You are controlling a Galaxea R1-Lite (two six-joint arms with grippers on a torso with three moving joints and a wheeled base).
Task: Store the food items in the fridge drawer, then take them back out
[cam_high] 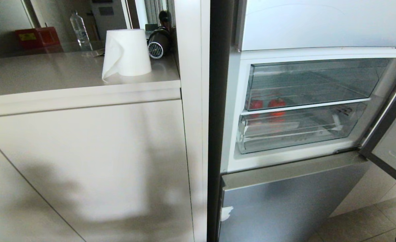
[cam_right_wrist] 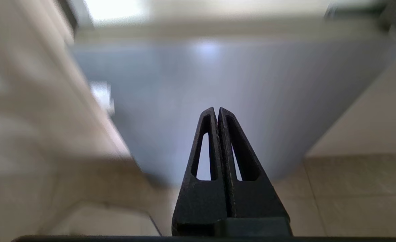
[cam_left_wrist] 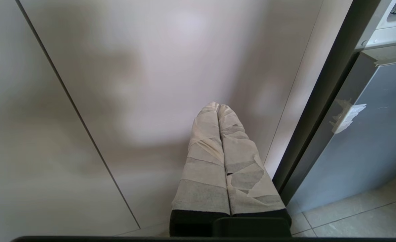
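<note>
Two red food items [cam_high: 255,104] [cam_high: 277,102] lie side by side at the left end of the lower clear fridge drawer [cam_high: 318,79], which is pushed in inside the open fridge. Neither gripper shows in the head view. My right gripper [cam_right_wrist: 217,109] has bare black fingers pressed together with nothing between them. It hangs low before the grey lower fridge door [cam_right_wrist: 251,84], above the tiled floor. My left gripper [cam_left_wrist: 218,106] is also shut and empty, its fingers [cam_left_wrist: 204,141] wrapped in white tape. It points at the beige cabinet panel [cam_left_wrist: 150,84] left of the fridge.
A second clear drawer [cam_high: 295,131] sits above the first. The open fridge door [cam_high: 392,134] stands at the right. The closed grey lower door [cam_high: 285,201] carries a white tape scrap [cam_high: 226,213]. On the counter [cam_high: 50,74] are a paper roll [cam_high: 126,53] and a bottle [cam_high: 80,30].
</note>
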